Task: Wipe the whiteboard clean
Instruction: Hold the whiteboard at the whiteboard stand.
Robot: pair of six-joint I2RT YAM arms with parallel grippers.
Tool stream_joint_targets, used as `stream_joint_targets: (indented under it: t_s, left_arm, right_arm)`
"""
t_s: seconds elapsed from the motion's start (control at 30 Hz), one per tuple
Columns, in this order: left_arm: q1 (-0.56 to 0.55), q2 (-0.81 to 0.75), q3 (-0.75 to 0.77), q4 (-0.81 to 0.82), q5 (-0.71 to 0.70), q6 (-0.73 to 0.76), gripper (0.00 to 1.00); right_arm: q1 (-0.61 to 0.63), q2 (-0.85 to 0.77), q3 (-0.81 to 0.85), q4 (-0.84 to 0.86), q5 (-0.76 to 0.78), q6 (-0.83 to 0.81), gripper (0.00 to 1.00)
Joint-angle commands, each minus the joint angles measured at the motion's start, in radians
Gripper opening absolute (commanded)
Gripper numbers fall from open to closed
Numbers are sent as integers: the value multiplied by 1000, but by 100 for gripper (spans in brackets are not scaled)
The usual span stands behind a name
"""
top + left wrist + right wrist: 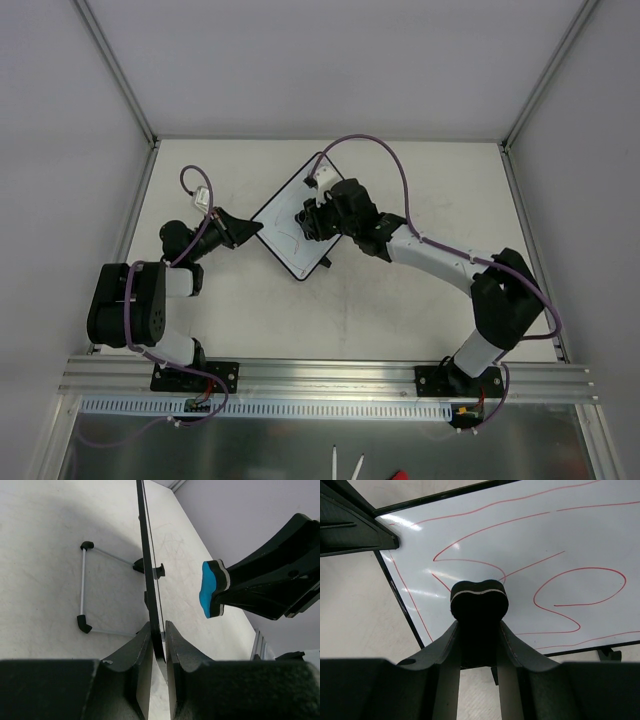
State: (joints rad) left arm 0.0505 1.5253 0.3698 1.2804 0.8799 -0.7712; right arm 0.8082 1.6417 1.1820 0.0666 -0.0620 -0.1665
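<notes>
The whiteboard (pixel 284 238) sits mid-table, turned like a diamond, its white face (pixel 555 535) covered in red scribbles. My left gripper (pixel 250 229) is at the board's left corner. In the left wrist view my left gripper (pixel 158 628) is closed on the board's thin black rim (pixel 149 575), seen edge-on. My right gripper (pixel 309 216) hovers over the board's middle, shut on the black eraser (pixel 479 600). The eraser's blue felt face (pixel 208 587) points at the board and stands a little way off it.
A wire stand with black feet (pixel 83 587) props the board from behind. Slanted metal posts (pixel 115 70) and white walls close in the table's back and sides. An aluminium rail (pixel 320 376) runs along the near edge by the arm bases.
</notes>
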Motion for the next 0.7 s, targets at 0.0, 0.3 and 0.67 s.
stream_joint_targets:
  t_s: [0.0, 0.3, 0.67]
  left_arm:
    - [-18, -60, 29, 57, -10, 85, 14]
    - [-21, -91, 34, -32, -45, 131, 9]
    - [-23, -70, 49, -81, -55, 127, 0]
  right_arm:
    - [-1, 23, 45, 45, -53, 7, 0]
    - [29, 98, 157, 26, -98, -8, 0]
    - [95, 175, 238, 28, -50, -48, 0]
